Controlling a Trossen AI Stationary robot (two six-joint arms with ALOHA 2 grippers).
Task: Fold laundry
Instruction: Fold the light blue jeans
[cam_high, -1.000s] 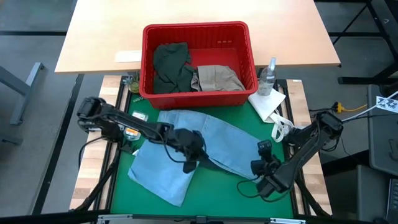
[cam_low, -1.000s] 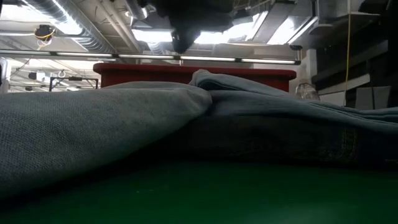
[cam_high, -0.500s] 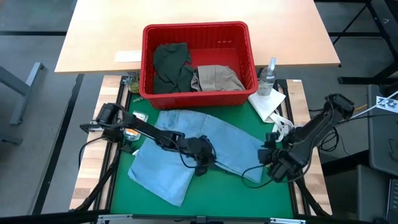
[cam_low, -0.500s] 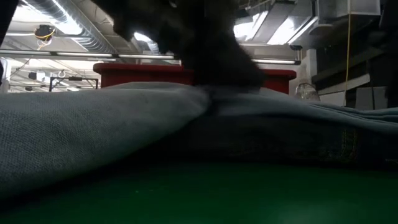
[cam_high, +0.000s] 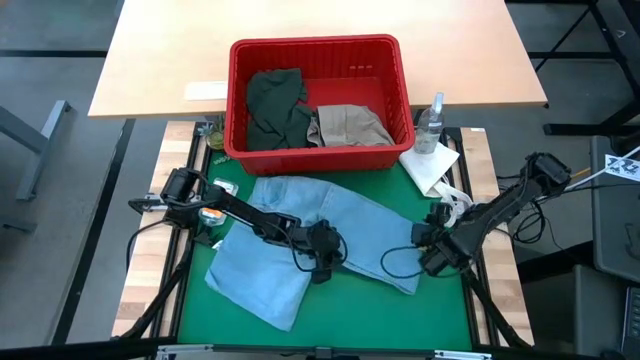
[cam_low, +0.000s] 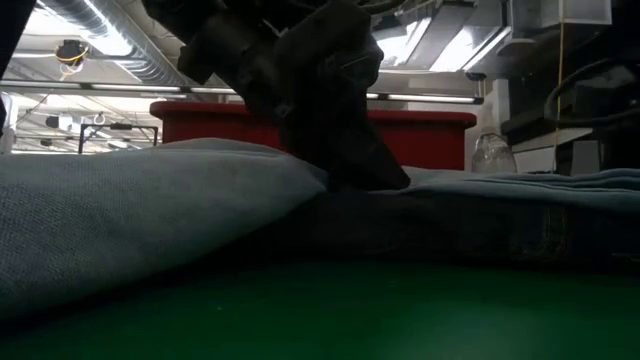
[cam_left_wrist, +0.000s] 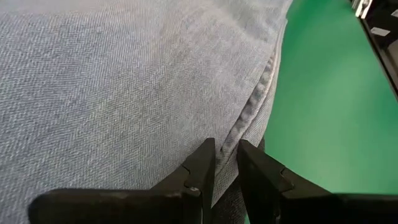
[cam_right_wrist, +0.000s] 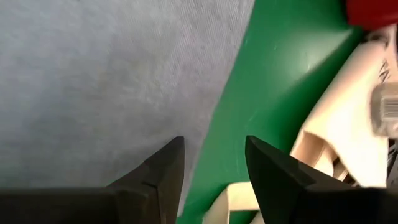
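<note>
My left tool (cam_left_wrist: 225, 163) is pinching the hem of the light blue denim (cam_high: 300, 230), while my right tool (cam_right_wrist: 213, 163) stands open over its far edge.

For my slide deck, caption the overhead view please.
Left tool on the light blue denim; right tool at its right edge; red basket behind.

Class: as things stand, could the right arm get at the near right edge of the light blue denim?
Probably yes. The right tool hangs open just beside the edge of the light blue denim, over bare green mat, and nothing lies between them.
</note>
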